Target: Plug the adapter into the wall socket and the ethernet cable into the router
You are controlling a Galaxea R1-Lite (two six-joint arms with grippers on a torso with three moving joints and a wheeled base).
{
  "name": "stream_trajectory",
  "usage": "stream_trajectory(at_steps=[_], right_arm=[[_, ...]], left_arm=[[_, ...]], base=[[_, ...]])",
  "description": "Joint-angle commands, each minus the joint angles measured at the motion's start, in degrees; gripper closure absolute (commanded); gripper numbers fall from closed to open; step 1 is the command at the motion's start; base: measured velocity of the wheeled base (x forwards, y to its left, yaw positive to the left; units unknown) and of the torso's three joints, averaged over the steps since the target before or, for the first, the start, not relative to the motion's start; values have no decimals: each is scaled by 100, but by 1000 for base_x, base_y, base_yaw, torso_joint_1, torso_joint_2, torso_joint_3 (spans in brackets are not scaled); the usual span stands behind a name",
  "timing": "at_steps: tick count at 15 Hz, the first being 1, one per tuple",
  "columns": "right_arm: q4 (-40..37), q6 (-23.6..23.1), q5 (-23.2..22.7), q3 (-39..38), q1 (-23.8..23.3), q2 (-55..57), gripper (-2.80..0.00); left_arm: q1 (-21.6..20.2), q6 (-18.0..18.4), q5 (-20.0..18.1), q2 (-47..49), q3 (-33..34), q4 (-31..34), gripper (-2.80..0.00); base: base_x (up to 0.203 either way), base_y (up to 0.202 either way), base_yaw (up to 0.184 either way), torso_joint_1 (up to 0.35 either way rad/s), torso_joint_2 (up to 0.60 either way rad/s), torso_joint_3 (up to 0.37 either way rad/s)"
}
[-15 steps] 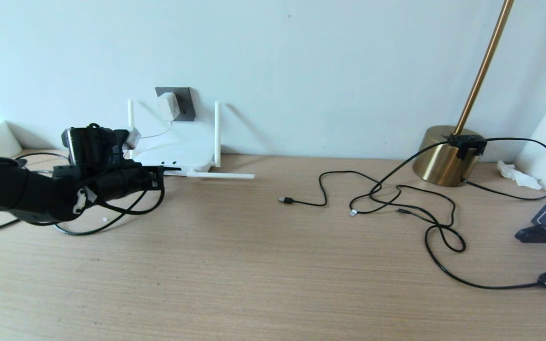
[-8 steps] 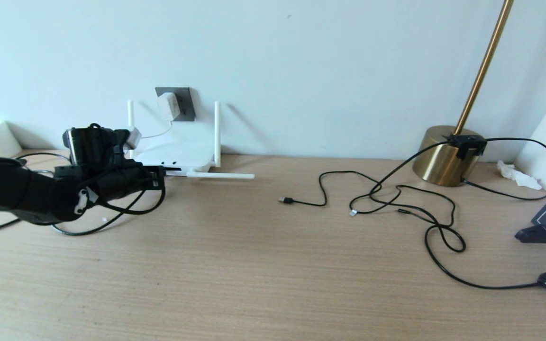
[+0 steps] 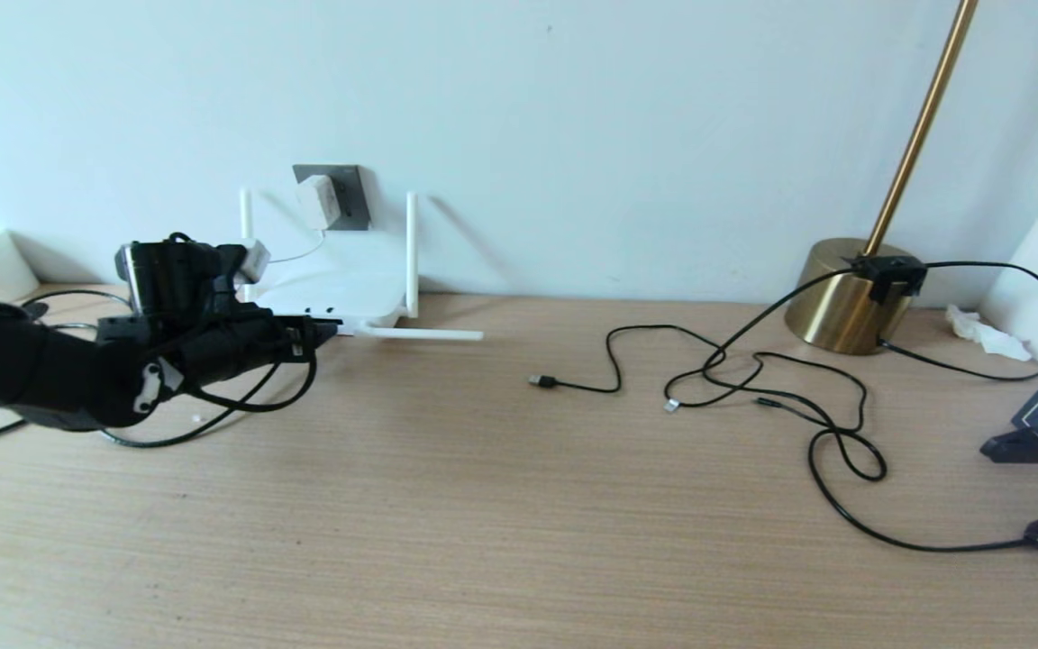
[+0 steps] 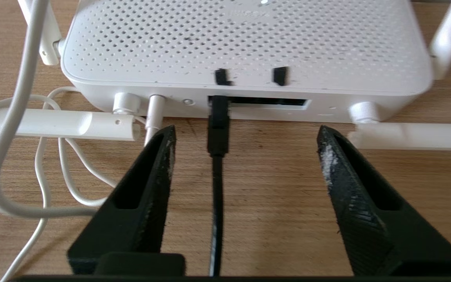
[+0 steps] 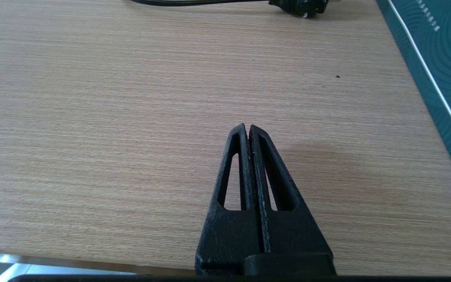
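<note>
- we see the ethernet cable (image 4: 217, 129), thin and black, plugged into the dark port strip on the white router (image 4: 245, 43).
- our left gripper (image 4: 245, 141) gapes wide around it, holding nothing.
- beside the router, a white cord (image 4: 6, 129) loops.
- our right gripper (image 5: 248, 131) is pinched closed, well apart from the router.

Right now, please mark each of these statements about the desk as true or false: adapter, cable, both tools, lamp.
1. The adapter sits in the wall socket. True.
2. The left tool is clamped on the ethernet cable. False: its fingers stand apart on either side of the cable.
3. The ethernet cable is in a port of the router. True.
4. The right tool is open. False: it is shut, holding nothing.
5. The brass lamp base stands left of the router. False: right.
</note>
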State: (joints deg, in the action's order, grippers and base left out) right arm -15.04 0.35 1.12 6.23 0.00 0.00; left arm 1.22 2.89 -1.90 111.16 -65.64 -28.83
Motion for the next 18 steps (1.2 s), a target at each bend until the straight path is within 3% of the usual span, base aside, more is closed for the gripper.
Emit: stream_trajectory(at_steps=[1,9,10,15,18], right_arm=[[-7,-9,-7,1,0,2,0],[-7,-18,-7,1,0,0,0],[-7,-18,-7,1,0,9,0],[-7,70,2,1,0,0,0],[-7,17,-7,1,0,0,0]], left_arm=[[36,1,-3,-254,123,0,-280],[196,-31,-20,-1416,799,4,-280],[250,-35,-17,-1734,940,19,0],[397,-30,7,-4157,1953,341,0],[417,-7,122,-6059,3370,747,0]], base=[[0,0,0,0,0,0],[0,0,0,0,0,0],[0,0,0,0,0,0],[0,0,0,0,0,0],[0,0,0,0,0,0]])
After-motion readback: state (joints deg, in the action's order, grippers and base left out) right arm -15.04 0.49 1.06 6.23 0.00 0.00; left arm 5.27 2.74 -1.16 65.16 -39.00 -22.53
